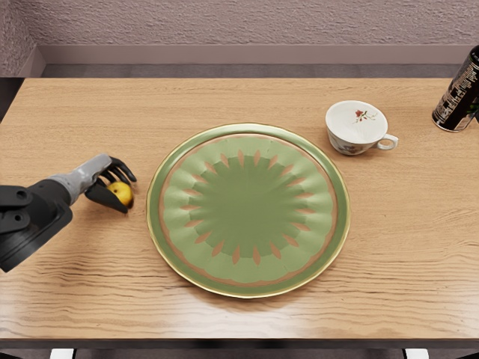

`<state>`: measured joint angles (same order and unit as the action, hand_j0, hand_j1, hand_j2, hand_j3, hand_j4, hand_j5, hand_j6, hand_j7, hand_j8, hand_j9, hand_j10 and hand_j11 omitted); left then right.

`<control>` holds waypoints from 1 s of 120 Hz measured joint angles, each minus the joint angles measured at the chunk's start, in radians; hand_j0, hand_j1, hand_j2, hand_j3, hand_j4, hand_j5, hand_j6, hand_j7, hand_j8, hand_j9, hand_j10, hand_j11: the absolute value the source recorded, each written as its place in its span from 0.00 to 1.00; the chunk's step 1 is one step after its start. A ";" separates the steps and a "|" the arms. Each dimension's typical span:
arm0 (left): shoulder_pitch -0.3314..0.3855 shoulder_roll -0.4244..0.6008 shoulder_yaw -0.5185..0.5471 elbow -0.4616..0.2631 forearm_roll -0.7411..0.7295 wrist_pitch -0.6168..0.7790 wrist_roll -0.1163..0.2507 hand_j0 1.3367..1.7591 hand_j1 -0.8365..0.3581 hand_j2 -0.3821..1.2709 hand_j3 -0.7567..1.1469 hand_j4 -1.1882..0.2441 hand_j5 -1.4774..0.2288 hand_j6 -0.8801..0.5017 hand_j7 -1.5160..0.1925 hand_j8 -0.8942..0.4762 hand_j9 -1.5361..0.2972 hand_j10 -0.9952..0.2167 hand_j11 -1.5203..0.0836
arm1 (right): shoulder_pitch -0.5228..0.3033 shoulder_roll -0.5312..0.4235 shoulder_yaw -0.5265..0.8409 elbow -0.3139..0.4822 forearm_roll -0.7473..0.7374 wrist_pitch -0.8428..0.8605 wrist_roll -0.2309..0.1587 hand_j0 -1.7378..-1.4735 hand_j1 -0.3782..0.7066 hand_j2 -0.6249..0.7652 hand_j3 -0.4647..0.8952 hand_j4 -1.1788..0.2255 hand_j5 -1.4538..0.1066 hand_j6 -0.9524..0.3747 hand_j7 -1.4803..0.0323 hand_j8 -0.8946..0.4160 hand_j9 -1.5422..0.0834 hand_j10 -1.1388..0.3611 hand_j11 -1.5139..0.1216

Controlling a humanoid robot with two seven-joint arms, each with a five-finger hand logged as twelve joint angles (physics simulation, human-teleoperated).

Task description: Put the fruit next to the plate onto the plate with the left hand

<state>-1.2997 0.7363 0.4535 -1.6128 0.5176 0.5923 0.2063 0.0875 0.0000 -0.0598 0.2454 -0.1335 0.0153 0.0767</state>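
the green plate (pixel 247 206) lies mid table (pixel 90 299). just left of its rim, the left hand (pixel 105 182) has its fingers (pixel 124 171) still open around the yellow fruit (pixel 122 194), not yet on the plate. farther back right stand a cup (pixel 352 123) and a dark can (pixel 456 93).

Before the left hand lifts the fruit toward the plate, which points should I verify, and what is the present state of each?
1. Left hand closed on the yellow fruit: not yet, the fingers are still open around it.
2. Grip firm enough to lift: cannot tell.
3. Fruit on the green plate: not ok, it sits on the table just left of the rim.
4. Plate free to receive it: ok, nothing lies on it.
5. Way from fruit to plate free: ok, nothing stands between.
6. Teacup and dark can out of the way: ok, both are beyond the plate's right side.
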 joint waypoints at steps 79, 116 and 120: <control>-0.054 0.065 -0.006 -0.047 0.000 -0.093 -0.007 0.76 0.43 0.48 0.40 0.39 0.37 0.28 0.39 0.32 0.38 0.30 0.43 | 0.000 0.000 0.000 0.000 0.000 0.000 0.000 0.30 0.04 0.45 0.34 0.83 0.92 0.71 0.97 0.67 0.94 0.75 0.91; -0.078 0.086 -0.009 -0.062 0.000 -0.109 -0.008 0.76 0.43 0.49 0.40 0.38 0.37 0.27 0.39 0.31 0.38 0.29 0.42 | 0.000 0.000 0.000 0.000 0.000 0.000 0.000 0.30 0.04 0.45 0.34 0.83 0.92 0.71 0.97 0.67 0.94 0.75 0.91; -0.078 0.086 -0.009 -0.063 0.000 -0.110 -0.008 0.76 0.43 0.49 0.40 0.38 0.37 0.27 0.39 0.31 0.38 0.29 0.42 | 0.000 0.000 0.000 0.000 0.000 0.000 0.000 0.30 0.04 0.45 0.34 0.83 0.92 0.71 0.97 0.67 0.94 0.75 0.91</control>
<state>-1.3781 0.8222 0.4448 -1.6755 0.5177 0.4826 0.1985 0.0875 0.0000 -0.0598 0.2454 -0.1337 0.0153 0.0767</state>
